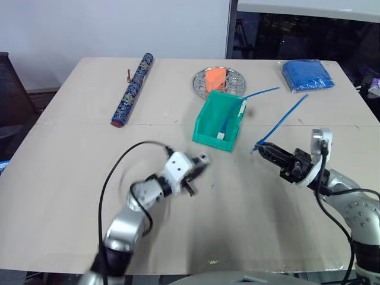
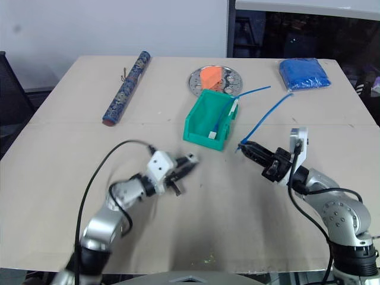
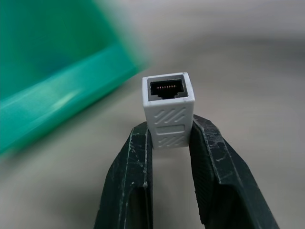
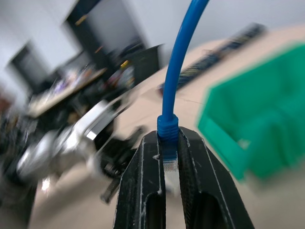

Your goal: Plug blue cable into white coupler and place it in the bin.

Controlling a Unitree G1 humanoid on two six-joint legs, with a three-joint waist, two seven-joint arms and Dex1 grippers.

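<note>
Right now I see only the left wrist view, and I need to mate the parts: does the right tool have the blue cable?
Observer: Yes, the right tool is shut on the blue cable at its plug end.
Operator: Where is that from my coupler?
Observer: The white coupler in the left tool is to the robot's left of the plug, apart from it, with bare table between.
Operator: And the bin?
Observer: The bin stands beyond that gap and already holds another blue cable.
</note>
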